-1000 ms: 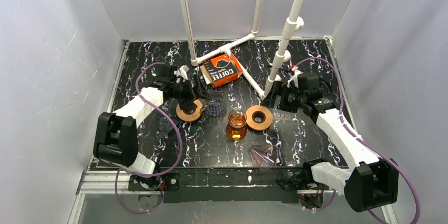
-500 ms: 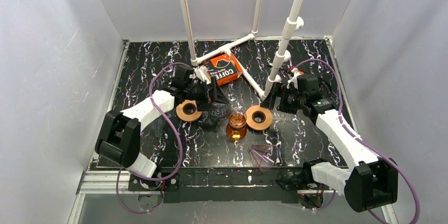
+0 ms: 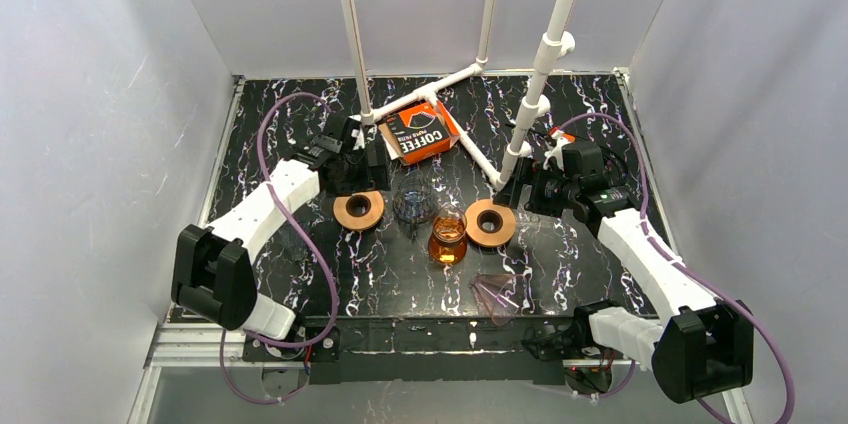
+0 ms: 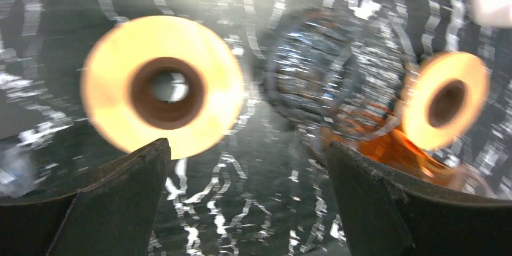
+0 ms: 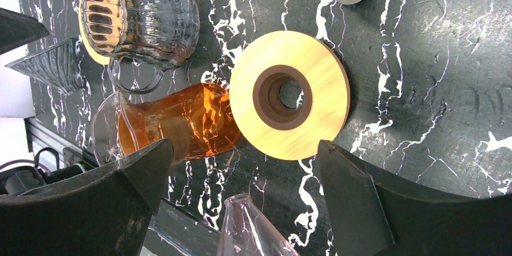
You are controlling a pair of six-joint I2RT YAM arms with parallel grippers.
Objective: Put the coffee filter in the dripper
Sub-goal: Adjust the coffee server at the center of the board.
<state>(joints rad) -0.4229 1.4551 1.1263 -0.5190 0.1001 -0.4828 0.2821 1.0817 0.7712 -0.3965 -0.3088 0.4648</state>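
Top cam only: filter box (image 3: 420, 132), orange, lettered COFFEE, lies at back of worktop (image 3: 580, 94) betw. the feet of the white pipe frame (image 3: 545, 54), close beside the L jaws, apart only from the R arm. Neither wrist cam catches it.

Mid-worktop, L to R in top cam: wooden ring (image 3: 358, 210), ribbed glass cup (image 3: 412, 202), amber carafe (image 3: 448, 236) just nearer than the cup, second ring (image 3: 490, 223). Dripper cone (image 3: 497, 294), clear ribbed glass, sits alone nr the front edge.

L wrist cam: heavy blur. L jaws spread wide, nothing betw. them. First ring sits above the L finger, cup in the middle, second ring and an orange smear of carafe to the R. Cone not in this view.

R wrist cam: sharp. R jaws also wide, holding nothing, above the second ring, whose centre hole shows worktop thru it. Cup handle is visible here, not clear from the top cam. Cone is at the frame's far L edge. Clear glass rim at bottom edge, can't tell what it is. Pipe foot at top.
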